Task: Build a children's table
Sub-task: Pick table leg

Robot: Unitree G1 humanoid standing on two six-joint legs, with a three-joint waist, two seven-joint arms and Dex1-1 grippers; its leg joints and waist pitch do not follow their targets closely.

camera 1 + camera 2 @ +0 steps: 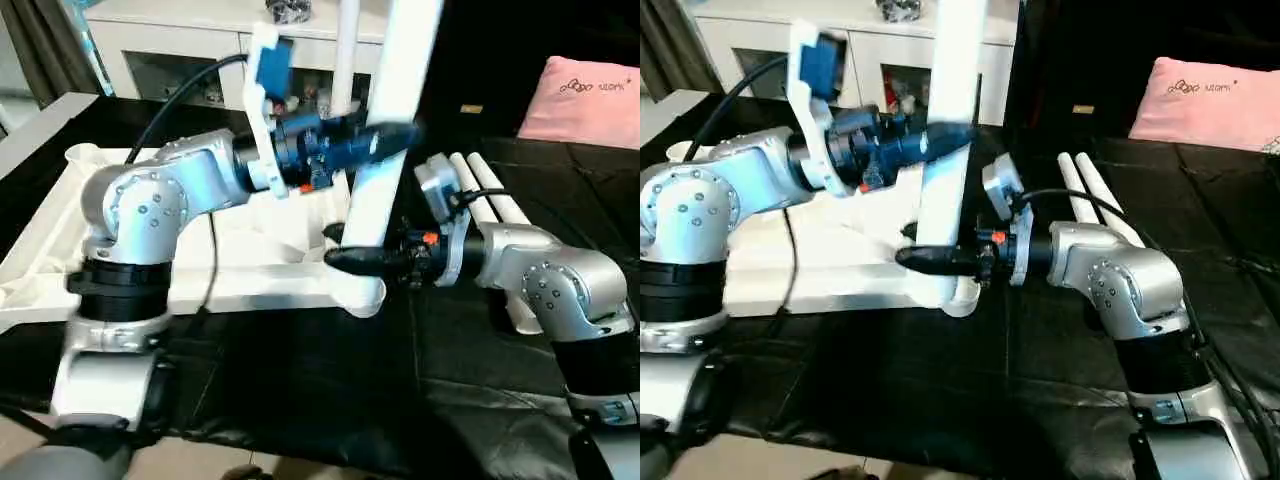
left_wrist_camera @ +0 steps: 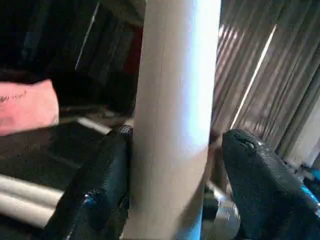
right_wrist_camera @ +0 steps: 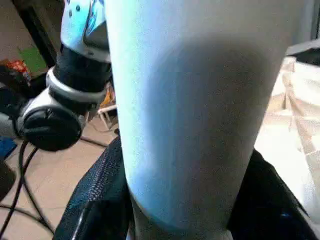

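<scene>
The white tabletop (image 1: 250, 270) lies underside up on the black cloth, to my left. One white leg (image 1: 372, 210) is held nearly upright above its near right corner socket (image 1: 365, 295). My left gripper (image 1: 395, 138) surrounds the leg about halfway up. In the left wrist view one finger (image 2: 100, 190) touches the leg (image 2: 175, 100), while the other finger (image 2: 260, 185) stands off it with a gap. My right gripper (image 1: 345, 255) clamps the leg near its lower end, and its fingers (image 3: 95, 200) press against both sides of the leg (image 3: 200, 100).
Two spare white legs (image 1: 490, 195) lie side by side on the black cloth behind my right arm. Another white leg (image 1: 346, 50) stands upright farther back. A white cabinet (image 1: 200, 50) is behind the tabletop, and a pink cushion (image 1: 585, 100) sits at the far right.
</scene>
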